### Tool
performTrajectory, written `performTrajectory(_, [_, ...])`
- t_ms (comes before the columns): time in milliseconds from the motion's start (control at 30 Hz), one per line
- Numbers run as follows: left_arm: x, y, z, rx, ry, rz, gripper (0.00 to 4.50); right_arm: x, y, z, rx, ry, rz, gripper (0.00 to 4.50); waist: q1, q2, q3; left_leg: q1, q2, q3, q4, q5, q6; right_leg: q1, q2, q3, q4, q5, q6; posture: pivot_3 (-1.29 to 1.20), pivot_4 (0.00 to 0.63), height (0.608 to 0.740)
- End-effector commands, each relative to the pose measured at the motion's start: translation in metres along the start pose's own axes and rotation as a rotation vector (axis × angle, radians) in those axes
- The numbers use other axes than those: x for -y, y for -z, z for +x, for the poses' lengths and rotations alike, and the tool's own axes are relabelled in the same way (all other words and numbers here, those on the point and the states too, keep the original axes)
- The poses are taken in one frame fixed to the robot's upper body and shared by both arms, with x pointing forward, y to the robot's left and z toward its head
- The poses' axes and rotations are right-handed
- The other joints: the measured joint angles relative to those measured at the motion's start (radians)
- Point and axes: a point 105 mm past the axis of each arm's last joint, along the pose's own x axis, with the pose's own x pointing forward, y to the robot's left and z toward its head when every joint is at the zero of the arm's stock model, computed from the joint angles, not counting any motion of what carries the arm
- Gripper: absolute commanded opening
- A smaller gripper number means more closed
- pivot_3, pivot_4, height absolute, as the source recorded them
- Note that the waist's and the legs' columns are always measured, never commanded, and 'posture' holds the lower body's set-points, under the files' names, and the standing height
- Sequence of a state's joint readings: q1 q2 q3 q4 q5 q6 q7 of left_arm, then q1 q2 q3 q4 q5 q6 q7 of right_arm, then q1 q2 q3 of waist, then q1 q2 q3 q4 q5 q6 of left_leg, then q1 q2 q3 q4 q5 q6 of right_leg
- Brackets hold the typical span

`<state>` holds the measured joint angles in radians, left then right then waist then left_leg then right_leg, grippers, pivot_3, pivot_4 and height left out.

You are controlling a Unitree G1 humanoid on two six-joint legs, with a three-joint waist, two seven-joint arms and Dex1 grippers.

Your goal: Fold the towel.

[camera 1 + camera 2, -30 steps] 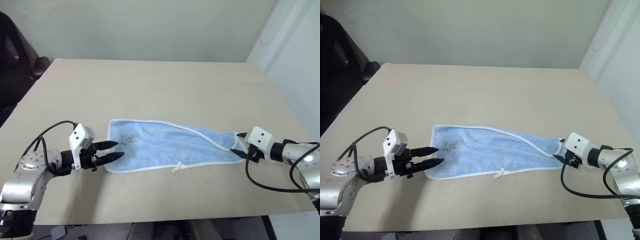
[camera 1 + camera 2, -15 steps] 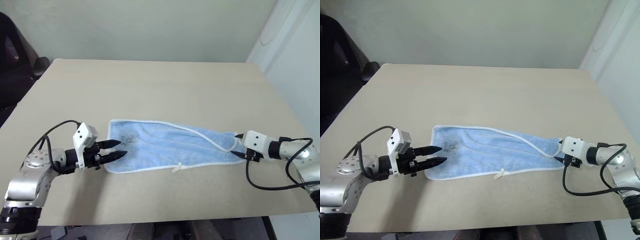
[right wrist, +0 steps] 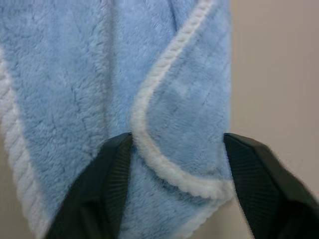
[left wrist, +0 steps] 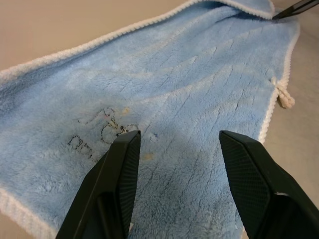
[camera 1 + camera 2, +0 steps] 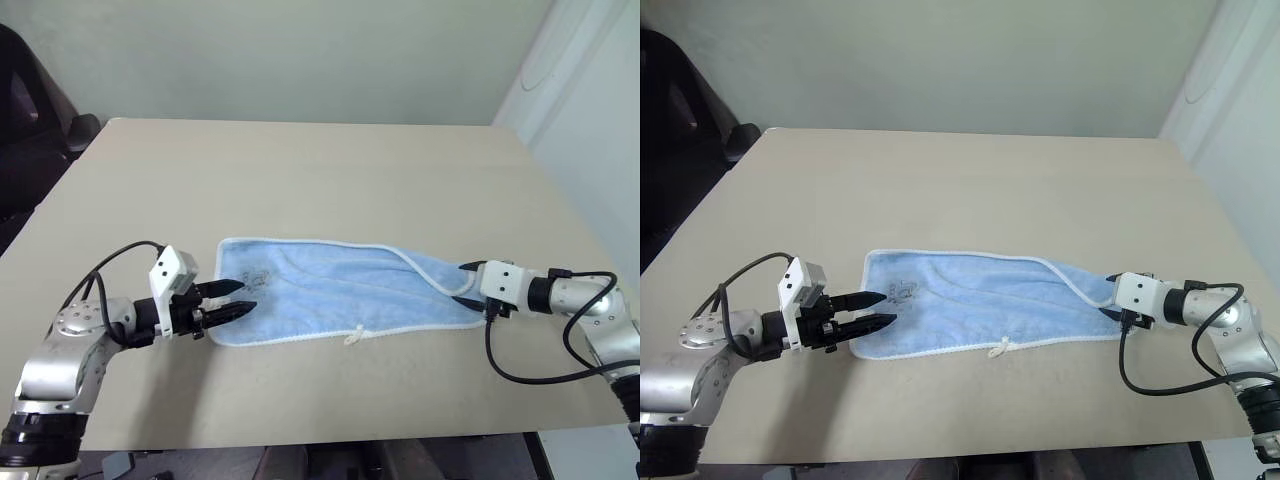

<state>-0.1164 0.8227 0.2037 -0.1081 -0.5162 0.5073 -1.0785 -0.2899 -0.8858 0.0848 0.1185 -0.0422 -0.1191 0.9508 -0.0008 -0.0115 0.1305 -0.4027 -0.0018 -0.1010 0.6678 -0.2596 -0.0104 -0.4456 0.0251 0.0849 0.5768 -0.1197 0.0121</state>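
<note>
The light-blue towel [image 5: 330, 285] lies stretched out flat on the table [image 5: 300, 180], its long side running left to right, with a white loop tag [image 5: 353, 337] on the near edge. Its right end is folded over on itself. My left gripper [image 5: 240, 297] is open just above the towel's left end, beside the faint embroidery [image 4: 94, 134]. My right gripper [image 5: 462, 284] is open at the right end. In the right wrist view its fingers [image 3: 112, 179] straddle the folded, white-edged corner [image 3: 169, 124], which fills the gap between them.
A dark chair [image 5: 30, 130] stands off the table's far left corner. A pale wall [image 5: 590, 120] runs close along the right side. Bare tabletop stretches behind the towel and in front of it up to the near edge.
My right gripper has slid left onto the towel's right end, rolled, and its fingers have drawn closer together. The left gripper has stayed put.
</note>
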Motion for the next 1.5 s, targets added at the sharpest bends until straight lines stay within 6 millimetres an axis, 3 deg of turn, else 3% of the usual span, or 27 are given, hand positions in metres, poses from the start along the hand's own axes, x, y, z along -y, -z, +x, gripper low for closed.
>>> performTrajectory(33, [0.001, -0.008, -0.003, 0.022, -0.013, 0.041, 2.76, 0.01, -0.009, -0.005, 0.03, 0.04, -0.024, 1.7, 0.0, 0.0, 0.0, 0.0, 0.0, 0.0, 0.0, 0.0, 0.0, 0.0, 0.0, 0.0, 0.0, 0.0, 0.0, 0.0, 0.15, 0.74])
performTrajectory(200, [0.001, -0.008, -0.003, 0.022, -0.017, 0.042, 2.76, 0.008, -0.011, -0.004, 0.045, 0.036, -0.005, 0.03, 0.0, 0.0, 0.0, 0.0, 0.0, 0.0, 0.0, 0.0, 0.0, 0.0, 0.0, 0.0, 0.0, 0.0, 0.0, 0.0, 0.15, 0.74])
performTrajectory(500, [-0.011, -0.013, 0.0, 0.029, -0.064, 0.088, 2.76, 0.006, -0.019, -0.009, 0.092, 0.042, 0.03, 0.03, 0.001, 0.0, 0.0, 0.0, 0.0, 0.0, 0.0, -0.001, -0.001, 0.0, 0.0, 0.0, 0.0, 0.0, 0.0, 0.0, 0.15, 0.74])
performTrajectory(667, [-0.053, -0.022, 0.008, 0.013, -0.225, 0.223, 2.76, -0.002, -0.025, -0.015, 0.125, 0.0, 0.081, 0.03, 0.005, 0.0, 0.0, 0.0, 0.0, 0.0, 0.0, -0.001, -0.001, 0.001, 0.0, 0.0, 0.0, 0.0, 0.0, 0.0, 0.15, 0.74])
performTrajectory(900, [-0.085, -0.029, 0.028, -0.128, -0.151, 0.364, 2.76, -0.002, -0.022, -0.012, 0.115, -0.001, 0.091, 0.03, 0.008, 0.0, 0.0, 0.001, 0.0, 0.0, 0.002, 0.002, 0.003, 0.002, 0.0, 0.0, 0.0, 0.002, 0.0, 0.0, 0.15, 0.74])
performTrajectory(1067, [-0.1, -0.047, 0.037, -0.173, -0.084, 0.384, 4.37, 0.002, -0.024, -0.008, 0.119, 0.019, 0.084, 0.0, 0.008, 0.0, 0.0, 0.0, 0.0, 0.0, 0.002, 0.002, 0.004, 0.002, 0.0, -0.001, -0.001, 0.009, -0.003, 0.0, 0.15, 0.74])
performTrajectory(1100, [-0.102, -0.052, 0.038, -0.174, -0.08, 0.385, 4.47, 0.002, -0.024, -0.008, 0.119, 0.023, 0.085, 0.0, 0.008, 0.0, 0.0, 0.0, 0.0, 0.0, 0.002, 0.001, 0.005, 0.002, 0.0, -0.001, -0.002, 0.009, -0.003, 0.0, 0.15, 0.74])
performTrajectory(1300, [-0.113, -0.066, 0.039, -0.236, -0.068, 0.393, 4.47, -0.001, -0.021, -0.007, 0.112, 0.045, 0.096, 0.0, 0.008, 0.0, 0.0, -0.001, -0.001, 0.0, 0.002, 0.0, 0.007, 0.003, -0.001, -0.001, -0.004, 0.01, 0.001, 0.0, 0.15, 0.74])
performTrajectory(1500, [-0.112, -0.054, 0.039, -0.374, -0.018, 0.386, 4.47, -0.006, -0.02, -0.007, 0.111, 0.064, 0.109, 0.0, 0.008, 0.0, 0.0, -0.001, -0.001, 0.0, 0.002, 0.0, 0.009, 0.003, -0.001, -0.001, -0.004, 0.006, 0.009, 0.0, 0.15, 0.74])
